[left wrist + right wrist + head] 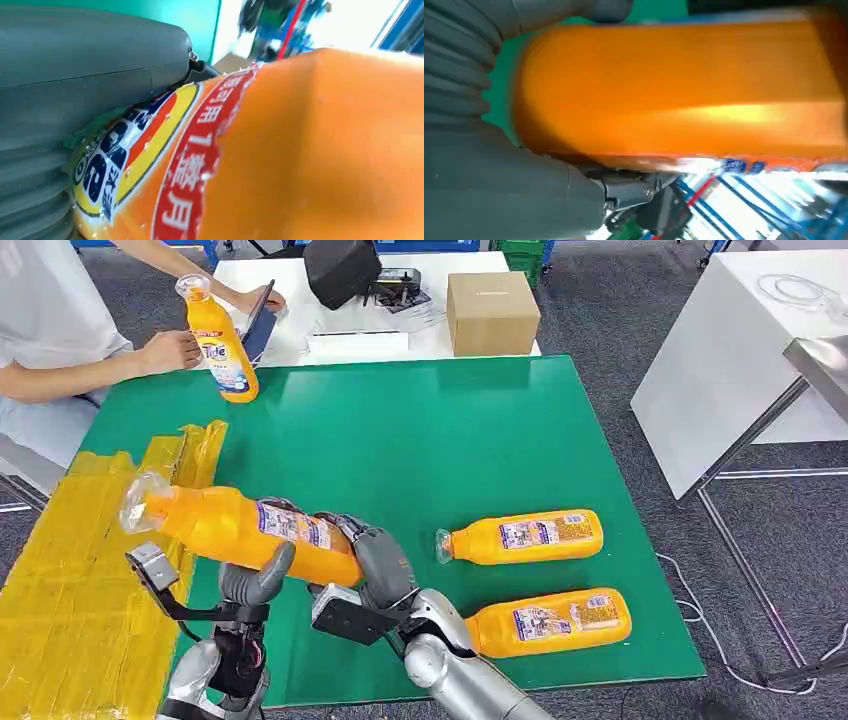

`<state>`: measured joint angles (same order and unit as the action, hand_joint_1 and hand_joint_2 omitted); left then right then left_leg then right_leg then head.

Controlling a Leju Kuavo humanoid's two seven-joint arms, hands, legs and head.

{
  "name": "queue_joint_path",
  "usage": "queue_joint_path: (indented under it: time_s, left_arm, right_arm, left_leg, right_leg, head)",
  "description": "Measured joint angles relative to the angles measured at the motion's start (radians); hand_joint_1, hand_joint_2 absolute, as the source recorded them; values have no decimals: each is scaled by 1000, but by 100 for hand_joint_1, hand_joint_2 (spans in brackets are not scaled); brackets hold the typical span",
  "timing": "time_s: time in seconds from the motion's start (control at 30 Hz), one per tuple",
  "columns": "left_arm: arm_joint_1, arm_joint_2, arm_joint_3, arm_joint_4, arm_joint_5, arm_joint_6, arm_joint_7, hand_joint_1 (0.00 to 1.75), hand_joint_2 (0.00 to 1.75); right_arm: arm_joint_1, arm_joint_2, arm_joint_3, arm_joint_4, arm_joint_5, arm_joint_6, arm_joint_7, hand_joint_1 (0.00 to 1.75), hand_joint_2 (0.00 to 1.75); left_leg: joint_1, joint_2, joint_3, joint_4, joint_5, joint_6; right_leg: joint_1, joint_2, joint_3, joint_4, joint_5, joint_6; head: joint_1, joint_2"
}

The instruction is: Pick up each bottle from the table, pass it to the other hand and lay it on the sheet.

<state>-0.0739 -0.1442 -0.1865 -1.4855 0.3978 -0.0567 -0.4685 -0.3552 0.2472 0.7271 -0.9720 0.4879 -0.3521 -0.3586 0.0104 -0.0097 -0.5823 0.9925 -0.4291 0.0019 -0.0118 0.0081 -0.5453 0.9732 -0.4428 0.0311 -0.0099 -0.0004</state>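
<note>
We see the left hand point(255, 585) and right hand point(378, 565) both gripping one long orange plastic bottle point(235, 526), its clear cap pointing to nine o'clock.

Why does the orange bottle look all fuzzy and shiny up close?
In the right wrist view the orange plastic bottle is too close, so it blurs, with a bright glare streak. In the left wrist view its label stays sharp, the background washed out. The head view is crisp.

Orange bottle point(240, 530) held sideways, two bottles point(525, 537) lying flat, yellow sheet point(70, 590)
</note>
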Motion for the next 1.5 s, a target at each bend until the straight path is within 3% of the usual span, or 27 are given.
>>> queue_joint_path:
  time_s: [0.07, 0.23, 0.3, 0.47, 0.67, 0.73, 0.8, 1.2, 1.5]
  left_arm:
    - [-2, 0, 2, -17, -89, 79, -56, 175, 175]
    - [-36, 36, 37, -31, -517, 467, -190, 175, 175]
    - [-45, 56, 43, -29, -699, 596, -180, 175, 175]
    - [-74, 132, 67, 25, -1072, 740, -66, 175, 175]
    - [-84, 263, 160, 122, -1673, 751, 92, 175, 175]
    - [-92, 324, 167, 177, -1738, 751, 146, 175, 175]
    - [-95, 382, 167, 221, -1746, 752, 166, 175, 175]
    - [-114, 564, 116, 359, -1794, 611, 266, 175, 175]
    - [-68, 586, 85, 383, -1535, 370, 180, 175, 175]
  right_arm:
    - [12, -9, -1, -30, -18, -15, -20, 0, 175]
    - [68, -53, -35, -182, -59, -48, -51, 0, 175]
    - [91, -76, -59, -268, -89, -48, -64, 0, 175]
    - [163, -134, -121, -460, -163, -3, -80, 0, 175]
    - [236, -199, -200, -639, -235, 42, -102, 0, 175]
    - [251, -211, -228, -676, -254, 47, -110, 0, 175]
    - [261, -220, -248, -705, -259, 49, -114, 0, 175]
    - [285, -245, -307, -776, -249, 36, -123, 0, 175]
    - [298, -253, -344, -792, -232, 56, -120, 0, 175]
  left_leg:
    - [0, 0, 0, 0, 0, 0]
    - [0, -1, 0, 0, 0, 0]
    - [0, -1, 0, 0, 0, 0]
    - [0, -1, 0, 0, 0, 0]
    - [0, 1, 0, 0, 0, 0]
    - [1, 1, 0, 0, 0, 0]
    - [1, 2, 0, 0, 0, 0]
    - [0, 1, 0, 0, 0, 0]
    - [0, 1, 0, 0, 0, 0]
  right_leg:
    - [0, 0, 0, 0, 0, 0]
    - [0, -1, 0, 0, 0, 0]
    - [0, -1, 0, 0, 0, 0]
    - [-1, -1, 0, 0, 0, 0]
    - [0, 0, 0, 0, 0, 0]
    - [0, 1, -1, 0, 0, 0]
    - [1, 1, -1, 0, 0, 0]
    - [0, 1, 0, 0, 0, 0]
    - [0, 1, -1, 0, 0, 0]
  head:
    - [0, 0]
    - [-1, 0]
    - [0, 0]
    - [0, 0]
    - [0, 0]
    - [0, 0]
    - [0, 0]
    - [0, 0]
    - [0, 0]
